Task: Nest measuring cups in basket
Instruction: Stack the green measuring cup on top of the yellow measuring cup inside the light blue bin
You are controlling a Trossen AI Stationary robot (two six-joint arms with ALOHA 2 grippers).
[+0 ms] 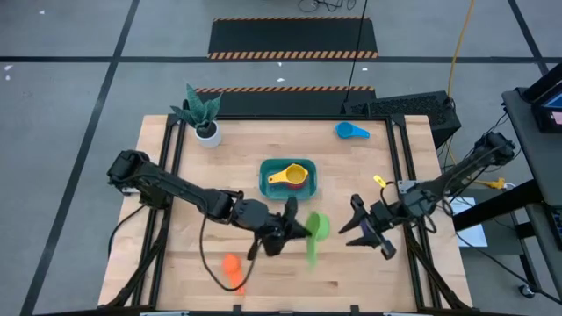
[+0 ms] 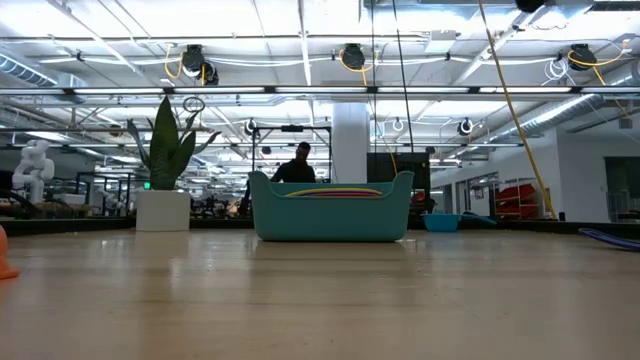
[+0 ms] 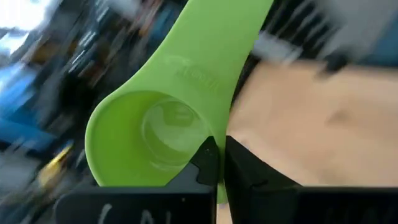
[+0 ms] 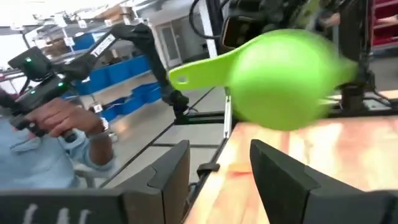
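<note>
Wooden table (image 1: 176, 263). Basket (image 1: 309, 188) mid-table with 2 cups nested. Left gripper (image 1: 294, 221) clamped on green cup (image 1: 316, 230) just outside basket; right gripper (image 1: 362, 226) part open, empty. Orange cup (image 1: 232, 263) near front edge, blue cup (image 1: 351, 131) near back edge, both left to place.

I see the basket (image 1: 289, 179) mid-worktop (image 1: 219, 237) with two cups nested in it (image 1: 291, 175). In front of it a cup (image 1: 316, 230) sits between my left gripper (image 1: 290, 226) and right gripper (image 1: 358, 226), seemingly pinched by the left fingers. Another cup (image 1: 231, 266) lies front-left, one (image 1: 352, 131) back-right, the plant (image 1: 203, 116) back-left.
</note>
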